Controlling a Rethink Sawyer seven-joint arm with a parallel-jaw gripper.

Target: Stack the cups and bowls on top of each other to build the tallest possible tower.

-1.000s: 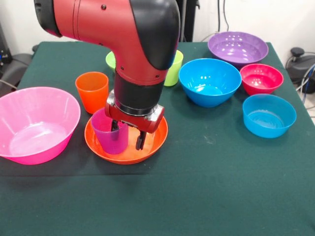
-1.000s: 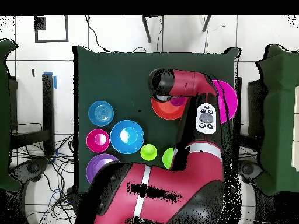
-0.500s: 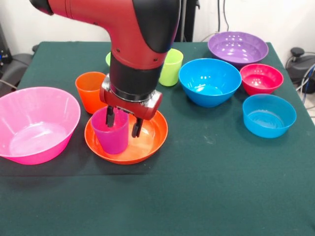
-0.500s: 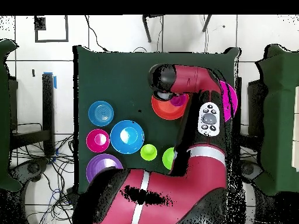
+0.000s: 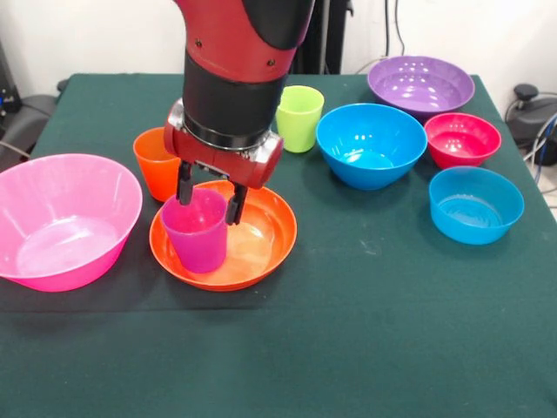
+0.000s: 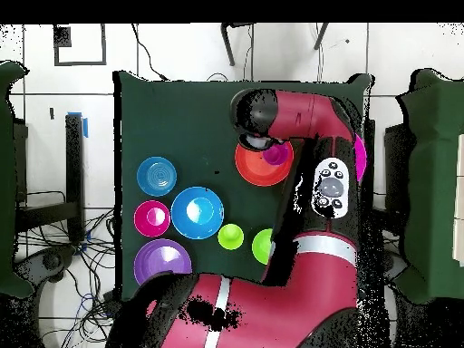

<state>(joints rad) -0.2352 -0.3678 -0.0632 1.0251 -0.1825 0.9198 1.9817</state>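
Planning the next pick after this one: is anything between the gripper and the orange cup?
Nothing visible. The gripper hangs open astride the purple cup's rim in the orange bowl; the orange cup stands just beside, unobstructed.

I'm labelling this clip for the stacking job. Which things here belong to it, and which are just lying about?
Belongs to the job:
purple cup, standing in the orange bowl
orange cup
lime green cup
pink bowl
blue bowl
purple bowl
red bowl
light blue bowl
tool, open over the purple cup

Just lying about:
cables on the floor
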